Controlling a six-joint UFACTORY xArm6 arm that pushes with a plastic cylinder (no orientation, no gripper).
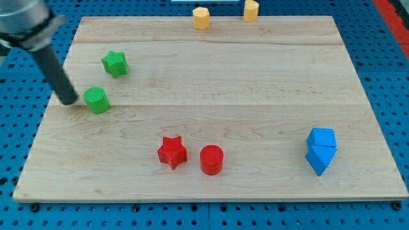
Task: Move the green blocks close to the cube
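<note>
A green star block [115, 63] lies at the board's upper left. A green cylinder [97, 100] lies just below it, further left. My tip [68, 100] rests on the board just left of the green cylinder, close to it, maybe touching. A blue cube [322, 140] sits at the lower right, with a second blue block [317, 160] touching it from below. The green blocks are far from the cube, across the board's width.
A red star [172, 152] and a red cylinder [211, 160] lie at the bottom middle. Two yellow blocks [201, 17] [251, 9] stand at the top edge. The wooden board [211, 76] lies on a blue pegboard surface.
</note>
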